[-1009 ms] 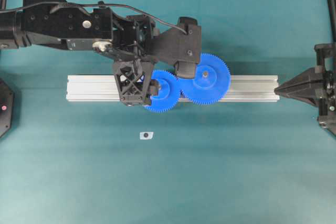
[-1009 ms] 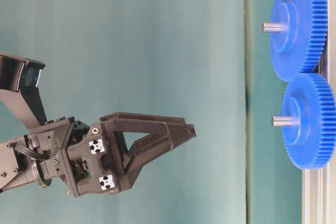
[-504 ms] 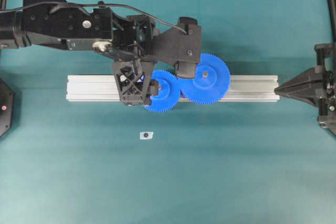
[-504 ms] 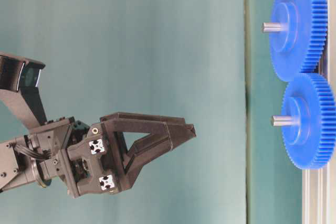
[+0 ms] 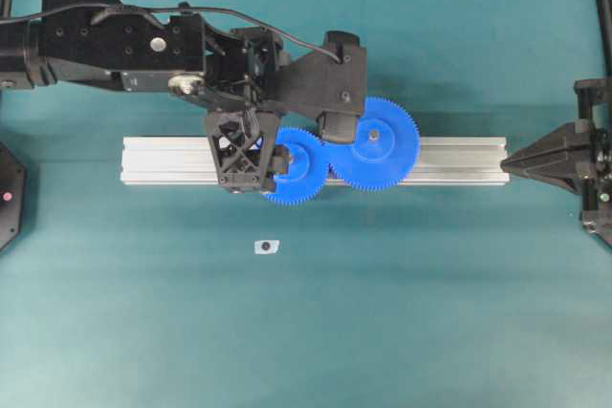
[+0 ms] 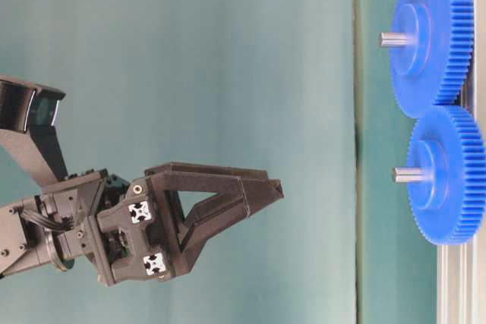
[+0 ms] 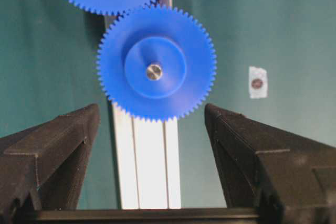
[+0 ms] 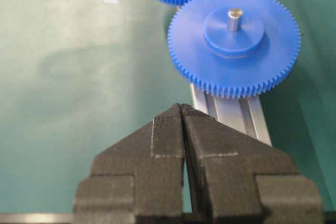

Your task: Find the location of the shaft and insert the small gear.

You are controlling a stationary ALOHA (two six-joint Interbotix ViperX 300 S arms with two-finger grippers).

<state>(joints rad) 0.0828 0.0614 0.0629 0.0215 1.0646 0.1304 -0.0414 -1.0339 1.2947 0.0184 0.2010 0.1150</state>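
The small gear (image 7: 156, 63) already sits on the aluminium rail (image 5: 449, 161), threaded over a silvery pin whose tip shows at the centre of its raised hub, and its teeth mesh with those of the large gear (image 5: 374, 143) beside it on the same rail. Whether that pin is the shaft the task means cannot be told; a small pale tab with a dark dot (image 5: 266, 246) lies alone on the green mat, well apart from the rail on its near side, and is too small to identify. Judged from this, the insertion looks done, and both arms are standing still. The left gripper (image 7: 152, 124) hovers over the small gear with its jaws spread wide, one on each side of the gear and touching nothing. The right gripper (image 8: 182, 109) waits off the far end of the rail, its jaws pressed together and empty. The next move probably calls for lifting the left arm straight up, clear of the teeth, so the meshed pair stays undisturbed.
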